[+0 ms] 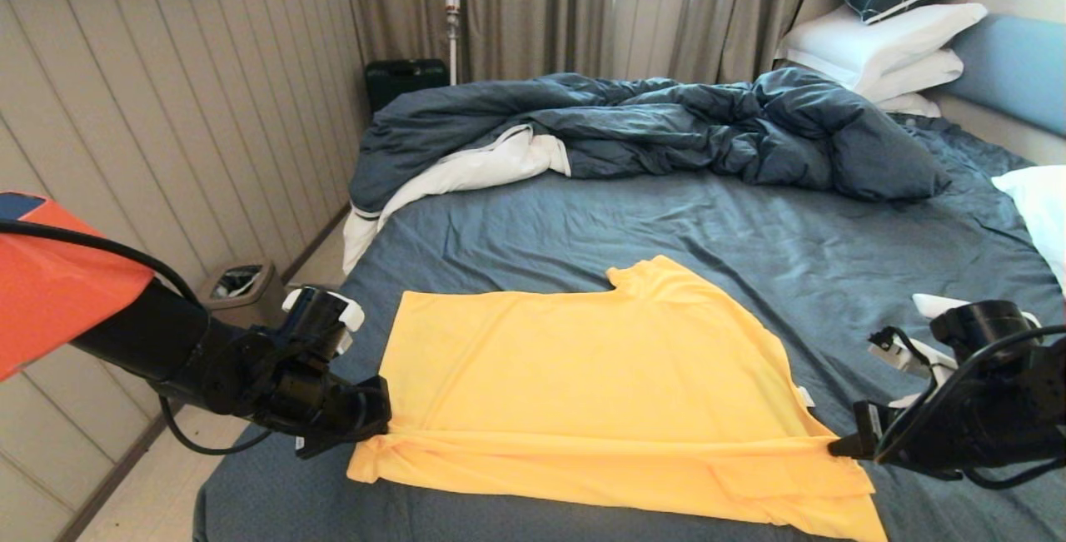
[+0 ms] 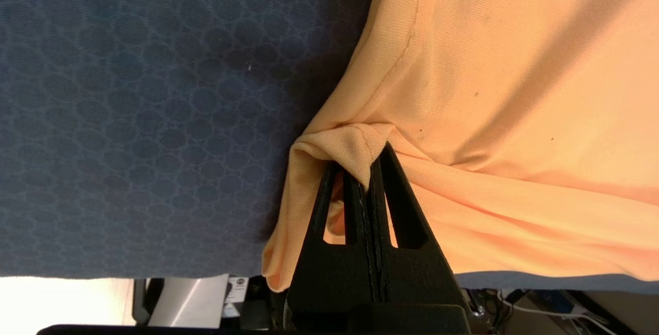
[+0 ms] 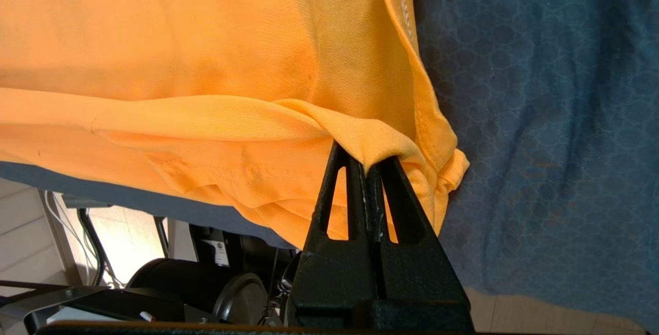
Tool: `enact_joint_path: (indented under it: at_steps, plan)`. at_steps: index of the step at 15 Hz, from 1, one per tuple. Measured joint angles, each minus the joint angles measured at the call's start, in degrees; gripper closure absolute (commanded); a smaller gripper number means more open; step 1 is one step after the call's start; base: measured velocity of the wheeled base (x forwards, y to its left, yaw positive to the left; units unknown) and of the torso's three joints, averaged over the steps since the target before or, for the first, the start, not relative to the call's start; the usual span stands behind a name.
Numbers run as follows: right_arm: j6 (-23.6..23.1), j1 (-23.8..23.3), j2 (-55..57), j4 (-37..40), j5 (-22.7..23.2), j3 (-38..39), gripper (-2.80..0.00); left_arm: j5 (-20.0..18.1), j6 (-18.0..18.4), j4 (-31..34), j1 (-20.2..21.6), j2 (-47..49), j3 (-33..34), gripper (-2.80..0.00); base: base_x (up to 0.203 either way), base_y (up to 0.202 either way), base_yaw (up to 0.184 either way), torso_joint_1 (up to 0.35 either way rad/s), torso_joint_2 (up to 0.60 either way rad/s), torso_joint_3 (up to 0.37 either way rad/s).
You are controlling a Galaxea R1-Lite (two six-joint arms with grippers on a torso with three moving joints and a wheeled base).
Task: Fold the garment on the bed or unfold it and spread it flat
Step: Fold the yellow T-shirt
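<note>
Head view shows the yellow T-shirt (image 1: 600,392) lying on the bed (image 1: 749,242), close to the near edge. It is partly folded already. A long fold runs across it from one side to the other.

The left end effector (image 1: 385,424) is clenched on the left end of that fold. The right end effector (image 1: 833,446) is clenched on the right end. In the left wrist view, the black fingers (image 2: 360,196) pinch a small bunch of yellow cloth tight. The right wrist view shows the same thing, with the fingers (image 3: 360,191) squeezed on a bunch of cloth beside the hem.

I think the step now is to let go of the pinched fold where it lies. To do it well, both arms should let go together. If one tugs the cloth, the fold will go crooked. The cloth between them should stay gently stretched, so it does not sag or wrinkle. The cloth looks thin and slippery, so the grip should stay tight until the edge lies where it should. Both arms should let go only when the cloth rests flat on the shirt.

The rumpled blue duvet (image 1: 666,126) is well apart at the far side, so it is not in the way.
</note>
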Motion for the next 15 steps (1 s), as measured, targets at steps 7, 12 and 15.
enact_joint_path:
  at_steps: [7, 12, 15]
  plan:
    - [0.0, 0.0, 1.2, -0.1, 0.0, -0.7, 0.0, 0.0, 0.0, 0.0, -0.1, 0.9, -0.9, 0.0, 0.0, 0.0, 0.0, 0.0, 0.0, 0.0]
    - [-0.1, 0.1, 1.2, -0.1, 0.0, -0.7, -2.8, 0.0, 0.3, -0.2, -0.3, 0.9, -0.9, -2.8, 0.0, 0.0, 0.0, 0.0, 0.0, 0.0]
    - [-0.1, 0.0, 0.9, -0.1, 0.0, -0.6, -2.8, 0.0, 0.1, -0.1, -0.2, -0.1, -0.9, -2.8, 0.0, 0.0, 0.0, 0.0, 0.0, 0.0]
